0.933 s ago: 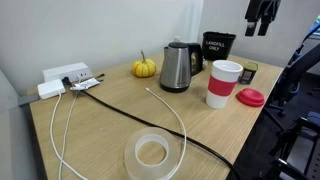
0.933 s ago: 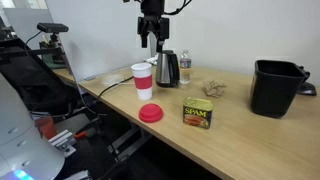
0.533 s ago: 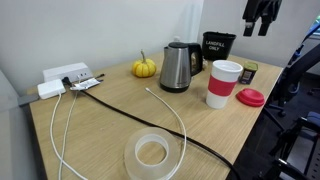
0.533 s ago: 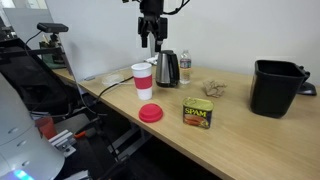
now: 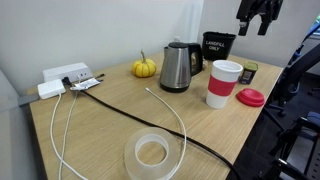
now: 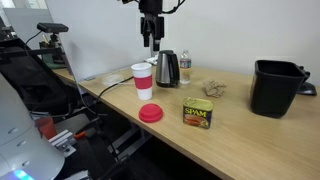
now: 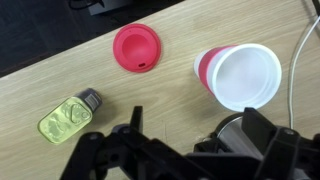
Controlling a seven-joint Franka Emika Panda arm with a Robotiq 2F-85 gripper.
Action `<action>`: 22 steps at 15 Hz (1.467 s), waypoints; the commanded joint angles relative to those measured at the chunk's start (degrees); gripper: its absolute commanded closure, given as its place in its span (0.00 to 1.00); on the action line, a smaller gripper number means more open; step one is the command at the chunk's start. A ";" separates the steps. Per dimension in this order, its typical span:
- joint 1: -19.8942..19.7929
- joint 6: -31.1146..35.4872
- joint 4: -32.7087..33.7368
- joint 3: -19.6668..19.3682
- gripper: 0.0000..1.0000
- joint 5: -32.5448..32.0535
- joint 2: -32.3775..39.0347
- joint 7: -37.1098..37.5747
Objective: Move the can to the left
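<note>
Black two-finger gripper [image 6: 151, 40] hangs high over the white-and-red paper cup [image 6: 142, 82] and silver steel kettle [image 6: 167, 68], jaws spread wide, nothing between them, well apart from everything on the light wooden table [image 6: 240, 120]. Small squat yellow-labelled tin can [image 6: 198, 113] stands upright near the table's front edge in an exterior view, just beside the flat round red plastic lid [image 6: 150, 112] but not touching it. In the wrist view its gold top sits lower left of that lid.
</note>
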 commanded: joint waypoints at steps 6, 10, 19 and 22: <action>-0.94 -0.06 0.06 0.86 0.00 0.28 0.02 -0.18; -4.04 6.10 -0.23 0.93 0.00 -1.67 2.83 11.37; -10.91 17.14 -1.92 -1.85 0.00 -8.87 9.27 36.69; -11.69 19.36 -3.70 -2.76 0.00 -11.17 9.65 44.01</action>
